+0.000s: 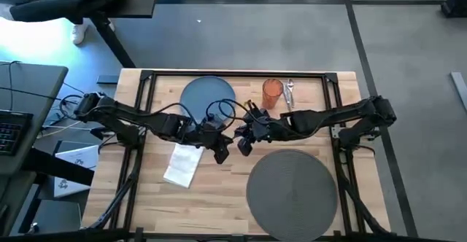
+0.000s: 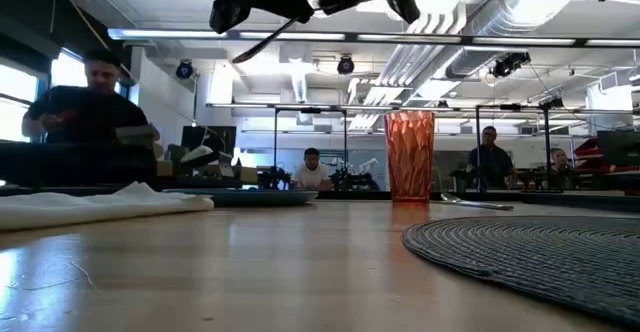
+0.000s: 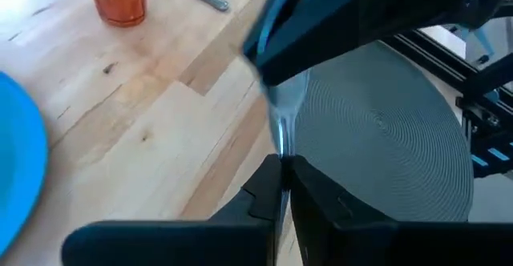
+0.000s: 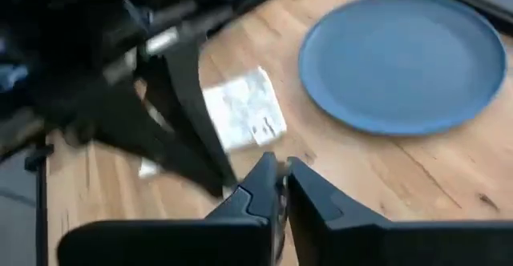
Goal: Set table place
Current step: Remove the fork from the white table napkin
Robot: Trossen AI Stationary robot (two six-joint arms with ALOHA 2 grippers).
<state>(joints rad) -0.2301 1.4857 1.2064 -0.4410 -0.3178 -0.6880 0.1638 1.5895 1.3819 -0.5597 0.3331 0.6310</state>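
Nothing is laid in place yet, as I judge it: every piece but the utensil in my grippers sits apart on the table. Furthest left is the napkin, folded and lying alone on bare wood. Behind it, the plate is near the far edge, with nothing on it.

At mid-table I have the two arms meeting nose to nose. The left gripper has its fingers clamped on a thin silver utensil; I can't tell which piece it is. The right gripper faces it with its fingers drawn nearly together, seemingly on the same utensil's other end, so I read this as a hand-over in the air above the wood.

Right of that, the tumbler stands upright by the far edge and looks empty. The remaining cutlery lies just beside it. The mat is at the near right, bare.

Left to do: plate onto mat, then napkin, cutlery and tumbler around it.
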